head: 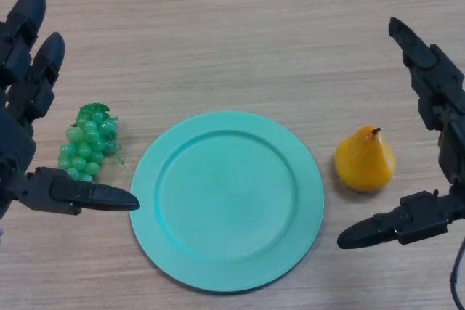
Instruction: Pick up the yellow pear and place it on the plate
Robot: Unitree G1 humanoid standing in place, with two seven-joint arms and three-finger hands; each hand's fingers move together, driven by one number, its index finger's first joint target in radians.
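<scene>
A yellow pear (365, 160) lies on the wooden table, right of a round teal plate (227, 200). The plate is bare. My right hand (443, 114) is open at the right edge: its fingers reach past the pear's far right side and its thumb (392, 227) points left just below the pear. The pear sits in the gap between them, untouched. My left hand (22, 99) is open at the left edge, its thumb (87, 195) pointing toward the plate's left rim.
A bunch of green grapes (89, 143) lies between my left hand's fingers and thumb, left of the plate. The wooden table (232, 34) stretches far behind the plate.
</scene>
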